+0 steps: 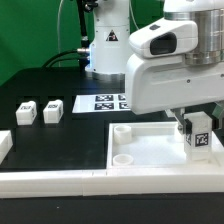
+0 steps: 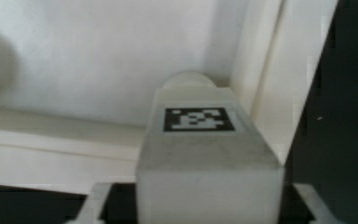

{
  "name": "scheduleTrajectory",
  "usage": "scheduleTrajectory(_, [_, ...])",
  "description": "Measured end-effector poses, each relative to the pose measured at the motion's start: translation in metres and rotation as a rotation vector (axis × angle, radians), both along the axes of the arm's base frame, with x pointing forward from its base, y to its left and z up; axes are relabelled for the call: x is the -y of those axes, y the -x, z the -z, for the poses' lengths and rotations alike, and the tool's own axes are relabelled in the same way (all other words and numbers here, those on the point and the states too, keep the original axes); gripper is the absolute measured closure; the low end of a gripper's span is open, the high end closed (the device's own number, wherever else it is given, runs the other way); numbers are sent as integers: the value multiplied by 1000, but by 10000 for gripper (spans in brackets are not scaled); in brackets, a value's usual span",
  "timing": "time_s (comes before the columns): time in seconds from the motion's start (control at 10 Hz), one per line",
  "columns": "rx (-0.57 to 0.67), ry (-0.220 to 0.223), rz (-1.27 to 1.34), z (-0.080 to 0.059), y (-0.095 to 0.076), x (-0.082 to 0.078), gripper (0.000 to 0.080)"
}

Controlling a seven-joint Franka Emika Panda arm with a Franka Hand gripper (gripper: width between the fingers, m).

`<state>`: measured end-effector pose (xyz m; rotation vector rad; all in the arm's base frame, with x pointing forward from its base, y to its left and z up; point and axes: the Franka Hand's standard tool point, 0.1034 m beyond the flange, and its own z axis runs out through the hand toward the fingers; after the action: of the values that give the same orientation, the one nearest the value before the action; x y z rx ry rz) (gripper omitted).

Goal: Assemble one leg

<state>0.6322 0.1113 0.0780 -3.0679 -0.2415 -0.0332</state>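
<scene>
Wrist view: leg (image 2: 201, 152) between gripper (image 2: 201, 203) jaws

No readable text, square marker tags on leg (image 1: 201, 140), loose blocks (image 1: 26, 112), marker board (image 1: 105, 102)

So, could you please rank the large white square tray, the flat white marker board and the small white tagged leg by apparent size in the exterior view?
1. Large white square tray, clearly largest.
2. Flat white marker board.
3. Small white tagged leg in the gripper, smallest, though nearer the camera.
</scene>
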Motion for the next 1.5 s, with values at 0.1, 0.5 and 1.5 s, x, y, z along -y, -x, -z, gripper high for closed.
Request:
scheduleTrajectory(0.1, [-2, -18, 200, 1, 0, 0, 508])
scheduleTrajectory(0.5, [-37, -22, 686, 2, 1, 2, 507])
scheduleTrajectory(1.5, [-116, -29, 1689, 3, 5, 4, 506])
